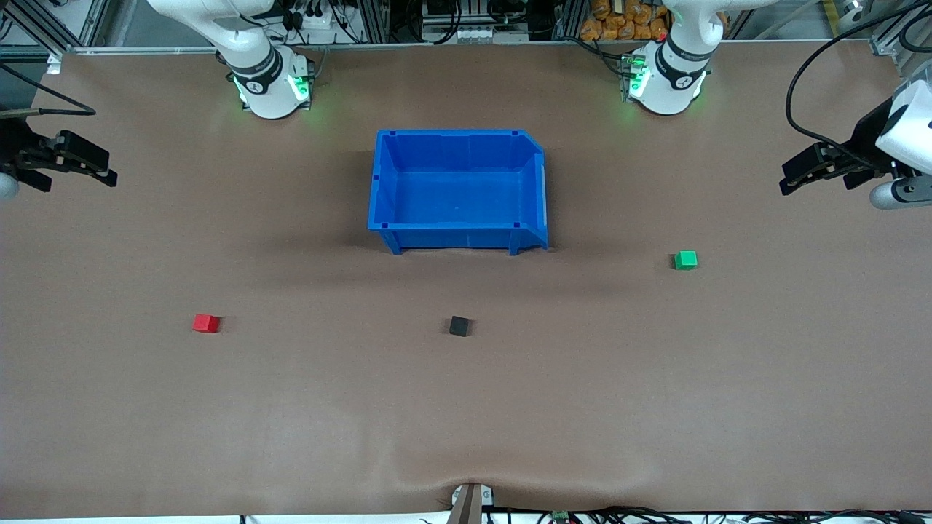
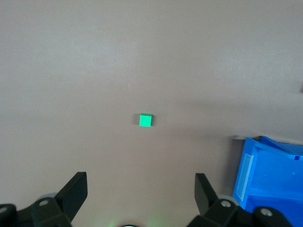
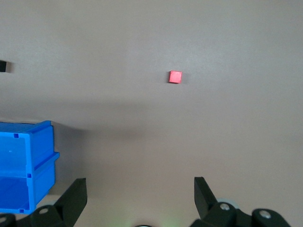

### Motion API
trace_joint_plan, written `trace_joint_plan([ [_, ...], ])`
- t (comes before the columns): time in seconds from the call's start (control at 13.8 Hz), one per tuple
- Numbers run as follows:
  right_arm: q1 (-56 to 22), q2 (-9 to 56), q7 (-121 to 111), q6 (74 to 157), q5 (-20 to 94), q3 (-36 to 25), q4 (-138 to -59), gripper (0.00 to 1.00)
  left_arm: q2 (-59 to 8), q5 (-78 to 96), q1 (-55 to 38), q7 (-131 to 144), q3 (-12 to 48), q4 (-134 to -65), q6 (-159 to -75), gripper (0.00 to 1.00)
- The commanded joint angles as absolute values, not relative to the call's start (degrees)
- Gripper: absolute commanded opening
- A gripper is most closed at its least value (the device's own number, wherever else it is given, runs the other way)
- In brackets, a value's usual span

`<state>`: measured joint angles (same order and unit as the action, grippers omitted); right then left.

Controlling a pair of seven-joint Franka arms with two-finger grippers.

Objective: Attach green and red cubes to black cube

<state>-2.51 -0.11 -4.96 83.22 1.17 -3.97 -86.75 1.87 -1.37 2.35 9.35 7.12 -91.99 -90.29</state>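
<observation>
The black cube [image 1: 459,326] lies on the brown table, nearer to the front camera than the blue bin. The red cube [image 1: 206,323] [image 3: 175,76] rests toward the right arm's end. The green cube [image 1: 685,260] [image 2: 145,120] sits toward the left arm's end. All three stand apart from one another. My left gripper [image 1: 785,180] [image 2: 140,182] hangs open and empty at the left arm's end of the table, with the green cube ahead of it on the table. My right gripper [image 1: 111,169] [image 3: 139,182] hangs open and empty at the right arm's end. The black cube [image 3: 2,66] just shows in the right wrist view.
An empty blue bin [image 1: 455,236] [image 2: 274,175] [image 3: 23,170] stands in the middle of the table between the two arm bases. Cables and racks run along the table edge where the arm bases stand. A small fixture [image 1: 472,498] sits at the table edge nearest the front camera.
</observation>
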Motion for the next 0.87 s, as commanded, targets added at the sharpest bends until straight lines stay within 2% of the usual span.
trace_joint_plan([
  [0.0,-2.3,-0.9,-4.8,82.7,0.1,-3.6,-86.7,1.0,1.6,-0.7,2.4,10.1,6.9,-90.8,-88.8,1.0],
  [0.8,-2.2,-1.2,-4.7,82.2,0.1,-3.8,-86.7,1.0,1.5,-0.1,3.1,6.3,6.4,-90.7,-84.6,1.0],
])
